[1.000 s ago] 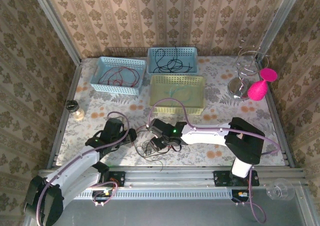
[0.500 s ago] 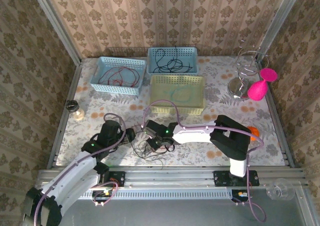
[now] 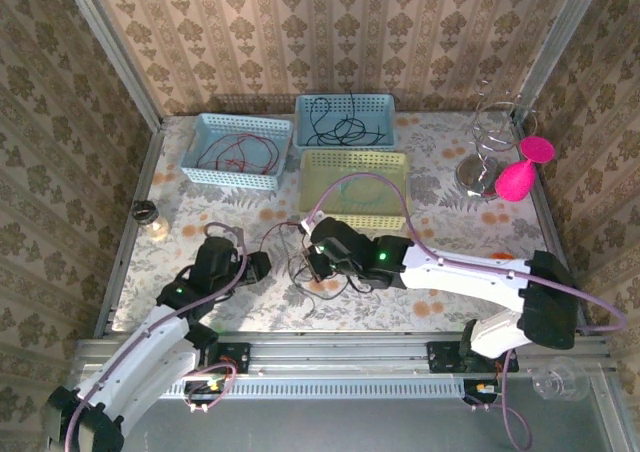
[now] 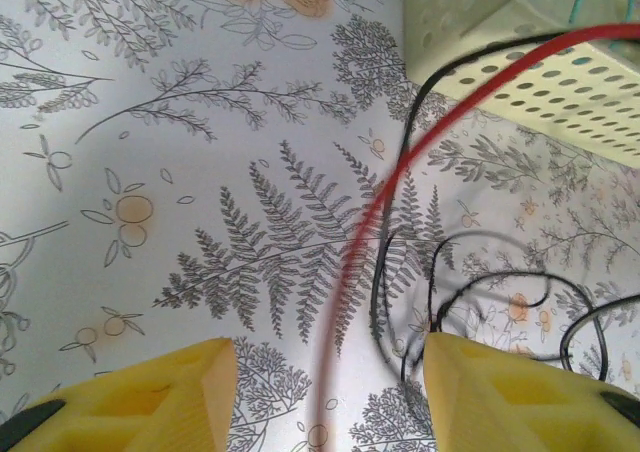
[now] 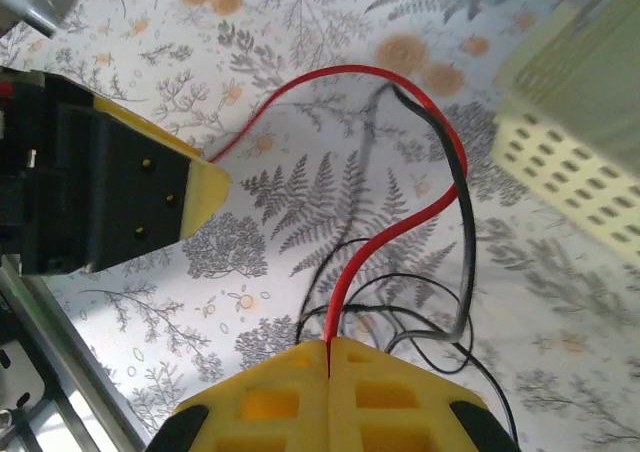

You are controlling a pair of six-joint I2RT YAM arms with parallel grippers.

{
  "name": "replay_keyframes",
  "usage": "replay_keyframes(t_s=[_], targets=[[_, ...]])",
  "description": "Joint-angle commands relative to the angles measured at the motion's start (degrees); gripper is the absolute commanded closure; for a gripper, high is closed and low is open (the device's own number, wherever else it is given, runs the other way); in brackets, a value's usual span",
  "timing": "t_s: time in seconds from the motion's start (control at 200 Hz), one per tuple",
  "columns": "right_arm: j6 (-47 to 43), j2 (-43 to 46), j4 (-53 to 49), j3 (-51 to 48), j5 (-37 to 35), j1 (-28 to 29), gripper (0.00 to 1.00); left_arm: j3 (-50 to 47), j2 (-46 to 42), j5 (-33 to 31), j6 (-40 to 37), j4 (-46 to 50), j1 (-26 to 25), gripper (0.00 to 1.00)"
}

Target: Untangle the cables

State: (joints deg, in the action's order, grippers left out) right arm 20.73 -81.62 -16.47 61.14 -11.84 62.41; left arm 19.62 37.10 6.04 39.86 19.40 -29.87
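Observation:
My right gripper [image 5: 328,347] is shut on a red cable [image 5: 400,229]. The cable arcs up over the table and comes down to the yellow finger of my left gripper [image 5: 205,187]. In the left wrist view this red cable [image 4: 400,172] runs blurred between the wide-apart jaws of my left gripper [image 4: 330,397], which is open. Thin black cables [image 5: 440,317] lie looped on the table under the right gripper and show again as black cables [image 4: 480,297] by the left gripper's right finger. From above, the left gripper [image 3: 262,267] and right gripper [image 3: 312,264] are close together.
At the back stand a blue basket [image 3: 205,162] with red cables, a blue basket [image 3: 345,100] with black cables, and a yellow-green basket [image 3: 355,212] with a pale cable. A small jar [image 3: 152,219] sits left. A wire rack [image 3: 490,142] and pink glass [image 3: 520,172] stand right.
The right arm has swung its elbow out to the right and its gripper has risen off the black tangle with the red cable. The left gripper has hardly moved.

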Motion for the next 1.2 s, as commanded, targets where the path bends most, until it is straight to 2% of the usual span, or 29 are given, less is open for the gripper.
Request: replay_keyframes(t_s=[0.0,0.185,0.29,0.445,0.64,0.8,0.935,1.05,1.1,1.195], targets=[[-3.09,4.66,-4.59,3.01,-3.28,-0.25,1.00,2.02,0.79,2.62,-1.94,-2.28,0.42,0.44],[-3.09,10.63,-5.81,4.69,1.35,-1.76,1.00,1.45,2.56,4.91,-1.20,-7.81,0.34,0.33],[0.33,13.29,-3.74,2.35,9.06,-5.57,1.00,1.06,4.42,7.08,-0.73,-12.46,0.01,0.29],[5.29,16.72,-0.65,-2.97,16.53,-11.39,1.00,1.08,8.23,8.27,-0.93,-18.77,-1.06,0.26],[6.16,21.63,-1.20,-4.08,18.47,-12.85,1.00,2.45,13.63,8.11,-1.46,-23.00,-1.86,0.30],[3.91,25.87,-5.15,0.05,16.76,-13.50,1.00,6.34,14.49,5.53,-3.01,-16.60,-1.86,0.30],[0.52,29.09,-10.01,6.39,13.45,-13.46,1.00,10.54,6.96,-0.89,-6.42,-7.94,-1.45,0.23],[-2.50,30.77,-12.88,11.91,11.55,-13.50,1.00,14.33,-1.56,-8.68,-7.15,-1.74,0.28,0.08],[-3.58,30.99,-13.62,13.95,11.17,-13.55,1.00,16.09,-3.47,-7.91,-8.11,-1.12,1.86,0.08],[-5.20,30.44,-13.98,16.12,10.72,-13.61,1.00,20.74,-2.90,-1.67,-10.09,-1.33,4.89,0.08]])
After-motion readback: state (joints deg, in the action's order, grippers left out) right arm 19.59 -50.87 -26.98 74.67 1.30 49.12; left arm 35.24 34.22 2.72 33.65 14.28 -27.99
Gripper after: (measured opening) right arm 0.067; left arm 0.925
